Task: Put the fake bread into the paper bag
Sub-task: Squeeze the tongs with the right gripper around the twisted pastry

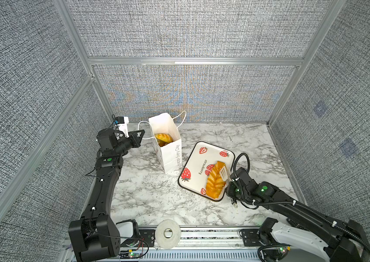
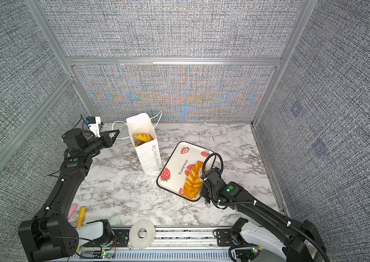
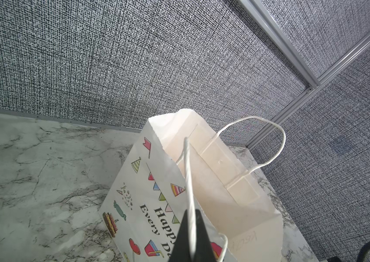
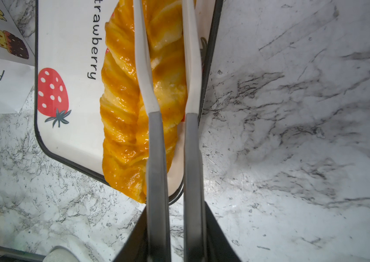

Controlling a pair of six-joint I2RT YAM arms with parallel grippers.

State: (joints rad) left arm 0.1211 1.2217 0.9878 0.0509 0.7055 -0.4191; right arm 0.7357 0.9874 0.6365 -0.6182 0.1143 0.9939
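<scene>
My left gripper is pinching the cord handle, I judge to steady the paper bag, which is reading "Happy Every Day"; some fake bread is lying inside; my right gripper is clamping tongs, their blades over one side of the long loaf on the "strawberry" tray.

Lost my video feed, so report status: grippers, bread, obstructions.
Left gripper shut on bag handle. Right gripper shut on tongs, over one side of loaf on tray. Other bread in bag. Path clear.
</scene>
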